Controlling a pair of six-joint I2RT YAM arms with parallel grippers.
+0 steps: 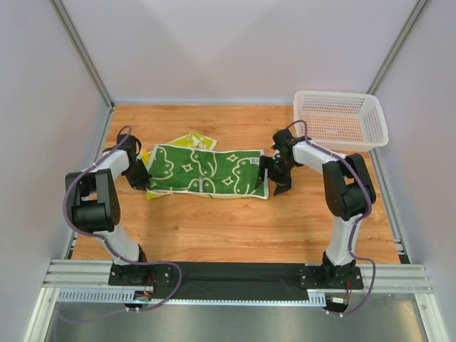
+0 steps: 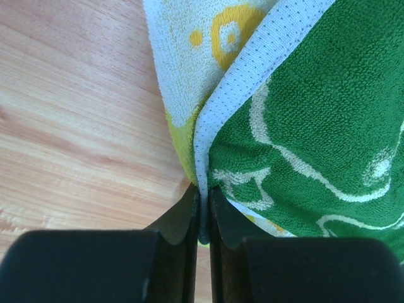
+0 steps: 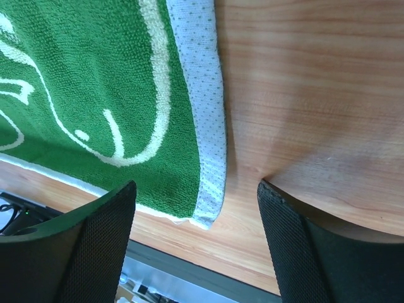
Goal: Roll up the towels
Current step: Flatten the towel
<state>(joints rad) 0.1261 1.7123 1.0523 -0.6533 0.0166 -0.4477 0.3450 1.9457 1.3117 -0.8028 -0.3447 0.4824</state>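
A green towel [image 1: 206, 171] with white line patterns lies spread flat across the middle of the table. A yellow-green towel [image 1: 194, 141] lies under it and peeks out at the back left. My left gripper [image 1: 140, 176] is shut on the left edge of the green towel [image 2: 303, 126], pinching its white dotted hem [image 2: 205, 189]; the yellow towel [image 2: 189, 38] shows behind. My right gripper [image 1: 274, 178] is open at the towel's right end. In the right wrist view the towel's corner [image 3: 208, 214] and white hem lie between the spread fingers [image 3: 95, 246], untouched.
A white perforated plastic basket [image 1: 340, 120] stands at the back right corner. Pale walls and metal posts bound the wooden table [image 1: 235, 228]. A metal rail [image 1: 235, 274] runs along the near edge by the arm bases.
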